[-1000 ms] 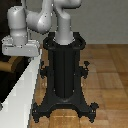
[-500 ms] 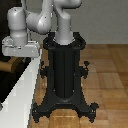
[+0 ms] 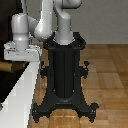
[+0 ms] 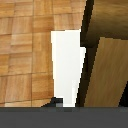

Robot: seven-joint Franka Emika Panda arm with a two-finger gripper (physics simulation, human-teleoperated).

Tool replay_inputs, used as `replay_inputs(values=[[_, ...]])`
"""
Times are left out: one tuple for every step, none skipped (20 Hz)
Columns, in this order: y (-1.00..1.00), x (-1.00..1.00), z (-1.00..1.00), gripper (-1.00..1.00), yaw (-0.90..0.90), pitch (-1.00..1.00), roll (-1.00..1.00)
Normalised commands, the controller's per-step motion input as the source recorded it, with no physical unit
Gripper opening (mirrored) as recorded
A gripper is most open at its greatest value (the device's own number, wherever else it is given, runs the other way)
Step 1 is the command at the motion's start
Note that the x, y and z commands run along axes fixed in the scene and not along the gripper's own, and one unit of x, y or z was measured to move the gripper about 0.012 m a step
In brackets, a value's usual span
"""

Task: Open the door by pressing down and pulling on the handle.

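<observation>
Wooden floor (image 3: 107, 75) clear beyond white frame (image 3: 20, 92) edge — end effector (image 3: 21, 52) over handle (image 3: 9, 66), grip unclear.

The black pedestal (image 3: 64, 75) stands just beside the white door frame (image 3: 22, 90), narrowing passage there; the wood floor (image 3: 107, 75) toward the exterior view's right lies open

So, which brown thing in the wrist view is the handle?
The tan-brown wooden bar beside the white frame edge; the wood floor shows tile seams.

No readable text, label, brand, number or sign in either view
</observation>
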Motion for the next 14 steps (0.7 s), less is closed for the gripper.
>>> replay_inputs(values=[[0.0, 0.0, -1.0, -1.0, 0.0, -0.15, 0.0], [0.0, 0.0, 0.0, -1.0, 0.0, -0.15, 0.0], [0.0, 0.0, -1.0, -1.0, 0.0, 0.0, 0.0], [0.0, 0.0, 0.0, -1.0, 0.0, 0.0, 0.0], [0.0, 0.0, -1.0, -1.0, 0.0, 0.0, 0.0], [0.0, 0.0, -1.0, -1.0, 0.0, 0.0, 0.0], [0.0, 0.0, -1.0, -1.0, 0.0, 0.0, 0.0], [0.0, 0.0, 0.0, -1.0, 0.0, 0.0, 0.0], [0.0, 0.0, -1.0, -1.0, 0.0, 0.0, 0.0], [0.0, 0.0, -1.0, -1.0, 0.0, 0.0, 0.0], [0.0, 0.0, -1.0, -1.0, 0.0, 0.0, 0.0], [0.0, 0.0, 0.0, -1.0, 0.0, 0.0, 0.0], [0.0, 0.0, 0.0, -1.0, 0.0, 0.0, 0.0], [1.0, 0.0, 0.0, -1.0, 0.0, 0.0, 0.0]])
